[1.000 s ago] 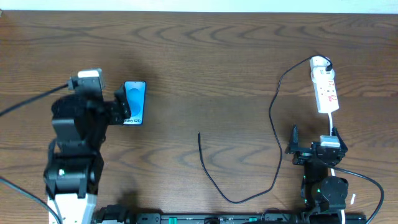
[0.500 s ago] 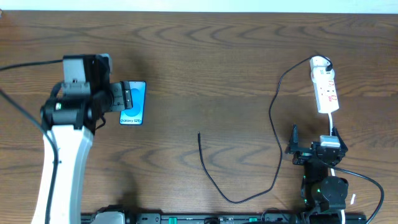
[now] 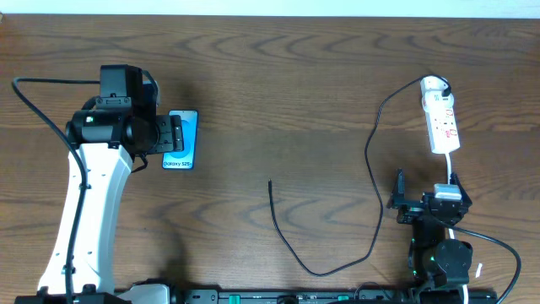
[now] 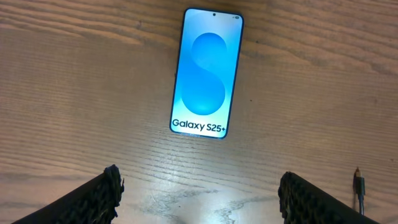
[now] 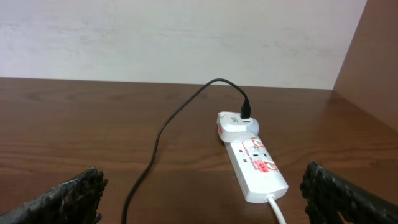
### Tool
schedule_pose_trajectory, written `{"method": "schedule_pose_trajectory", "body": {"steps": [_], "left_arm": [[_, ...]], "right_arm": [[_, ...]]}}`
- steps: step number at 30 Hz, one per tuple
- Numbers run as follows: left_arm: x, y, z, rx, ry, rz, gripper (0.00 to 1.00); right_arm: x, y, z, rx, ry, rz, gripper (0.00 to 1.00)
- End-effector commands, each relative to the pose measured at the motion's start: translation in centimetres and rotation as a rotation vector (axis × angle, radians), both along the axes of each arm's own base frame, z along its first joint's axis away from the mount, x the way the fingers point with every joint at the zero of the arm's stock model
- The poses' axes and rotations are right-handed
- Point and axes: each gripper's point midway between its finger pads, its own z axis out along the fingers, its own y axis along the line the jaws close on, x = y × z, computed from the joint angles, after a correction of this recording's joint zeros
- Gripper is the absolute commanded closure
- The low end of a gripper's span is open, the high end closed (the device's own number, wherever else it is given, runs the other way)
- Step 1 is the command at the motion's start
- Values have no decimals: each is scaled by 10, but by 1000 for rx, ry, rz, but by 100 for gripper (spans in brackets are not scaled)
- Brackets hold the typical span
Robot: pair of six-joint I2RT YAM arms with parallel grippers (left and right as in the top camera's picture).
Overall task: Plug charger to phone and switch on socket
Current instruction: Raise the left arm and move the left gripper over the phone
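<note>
— So, starting at the left, what is the left gripper doing?
— Spread wide, holding nothing. From overhead it sits over the left edge of the phone. In its own wrist view the phone lies flat on the table just ahead of the fingers, screen up, blue and lit, with the black lettering at the end nearer the fingers.
— And the charger?
— Loose on the wood, right of the phone and well apart from it. Its plug tip lies near the middle of the table, touching nothing. From there the black cable runs toward the near edge, curls round in a loop and climbs to the far end of the socket, where it goes into a white adapter.
— Where is the socket itself?
— Far right, lying lengthwise, red marks on top. I cannot tell from these views how its switches stand. A white cord leaves its near end.
— Right gripper?
— Just short of the socket's near end, facing it, fingers wide apart and empty
</note>
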Motion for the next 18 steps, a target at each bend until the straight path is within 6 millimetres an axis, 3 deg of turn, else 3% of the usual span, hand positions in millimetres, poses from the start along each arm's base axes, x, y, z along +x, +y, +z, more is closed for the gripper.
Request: {"method": "schedule_pose_trajectory", "body": {"steps": [1,6,8,10,11,13,14,18], "left_arm": [[1,1,5,8,-2,9,18],[-1,0,3,4,6,8,20],[-1,0,3,5,5,8,69],[-1,0,3,5,5,8,73],[-1,0,3,4,5,9,66],[-1,0,3,4,5,9,41],[-1,0,3,4,5,9,24],[-3,-2,3,-10,14,3,12]], "right_arm": [[0,1,0,12,-3,2,1],[0,1,0,12,-3,2,1],[0,1,0,12,-3,2,1],[0,1,0,12,-3,2,1],[0,1,0,12,-3,2,1],[0,1,0,12,-3,2,1],[0,1,0,12,-3,2,1],[0,1,0,12,-3,2,1]]}}
